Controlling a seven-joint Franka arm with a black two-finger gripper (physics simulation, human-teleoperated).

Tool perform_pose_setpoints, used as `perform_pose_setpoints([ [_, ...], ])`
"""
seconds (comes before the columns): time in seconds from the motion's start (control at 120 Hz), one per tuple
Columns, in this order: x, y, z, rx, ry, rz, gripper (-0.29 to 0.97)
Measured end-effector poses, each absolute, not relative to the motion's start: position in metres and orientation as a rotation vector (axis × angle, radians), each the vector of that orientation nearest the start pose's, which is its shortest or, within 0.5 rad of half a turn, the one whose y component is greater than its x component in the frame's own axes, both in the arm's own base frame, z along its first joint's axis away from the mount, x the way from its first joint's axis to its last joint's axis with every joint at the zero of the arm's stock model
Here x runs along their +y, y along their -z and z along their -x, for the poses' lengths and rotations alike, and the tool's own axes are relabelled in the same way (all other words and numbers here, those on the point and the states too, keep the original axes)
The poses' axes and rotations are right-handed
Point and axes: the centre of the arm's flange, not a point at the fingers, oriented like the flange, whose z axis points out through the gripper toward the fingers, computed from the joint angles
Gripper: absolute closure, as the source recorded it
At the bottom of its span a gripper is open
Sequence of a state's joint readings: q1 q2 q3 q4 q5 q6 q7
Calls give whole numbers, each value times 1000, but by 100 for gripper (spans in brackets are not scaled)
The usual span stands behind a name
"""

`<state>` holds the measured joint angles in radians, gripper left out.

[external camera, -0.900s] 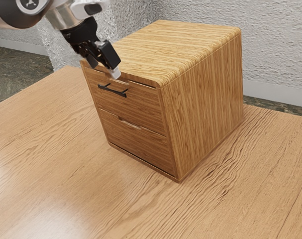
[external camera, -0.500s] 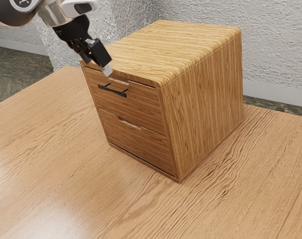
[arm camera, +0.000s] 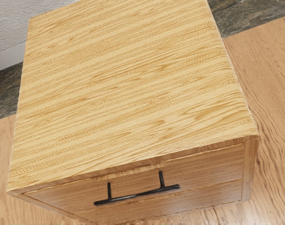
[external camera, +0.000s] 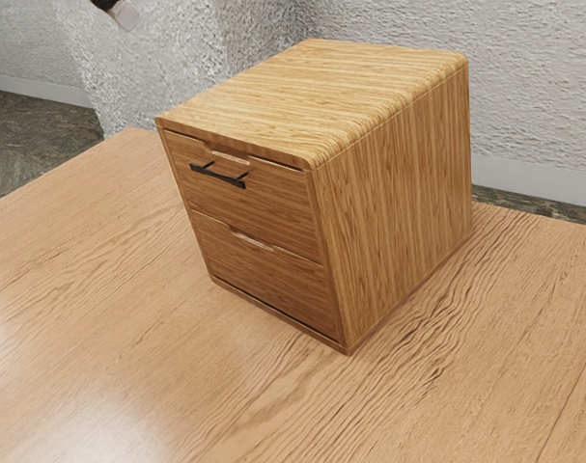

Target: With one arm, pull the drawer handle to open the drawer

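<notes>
A wooden two-drawer cabinet (external camera: pixel 370 164) stands on the table. Its top drawer (external camera: pixel 264 198) carries a thin black bar handle (external camera: pixel 218 175), and the drawer front sits flush with the cabinet. In the wrist view I look down on the cabinet top (arm camera: pixel 128 89) with the handle (arm camera: pixel 136 193) below it. My gripper (external camera: pixel 119 10) is just a tip at the exterior view's upper left edge, well above the handle and to its left, touching nothing.
The lower drawer (external camera: pixel 264 270) has a small recessed grip (external camera: pixel 252 238). The wooden table (external camera: pixel 128 338) stretches wide in front of the cabinet. A rough white wall (external camera: pixel 534 68) and dark stone floor (external camera: pixel 32 135) lie behind.
My gripper has risen up and to the exterior view's left, away from the cabinet's top front edge, almost out of the picture. The drawer and handle have not moved.
</notes>
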<state>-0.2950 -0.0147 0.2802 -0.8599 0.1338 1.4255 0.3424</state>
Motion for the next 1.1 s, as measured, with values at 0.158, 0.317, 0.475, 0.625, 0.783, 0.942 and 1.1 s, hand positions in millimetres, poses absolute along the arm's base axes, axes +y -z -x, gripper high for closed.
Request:
perform_pose_setpoints([
  [0.158, -49, -931, -403, 632, 742, 2833, 0],
  [0.317, -95, -817, -394, 840, 299, 2922, 0],
  [0.475, -128, -756, -311, 786, 235, 2924, 0],
  [0.625, -98, -637, -349, 766, 156, 2994, 0],
  [0.783, -78, -626, -366, 980, 229, 2927, 0],
  [0.942, -82, -620, -372, 1128, 327, 2771, 0],
  [1.1, -51, -629, -388, 1182, 496, 2659, 0],
])
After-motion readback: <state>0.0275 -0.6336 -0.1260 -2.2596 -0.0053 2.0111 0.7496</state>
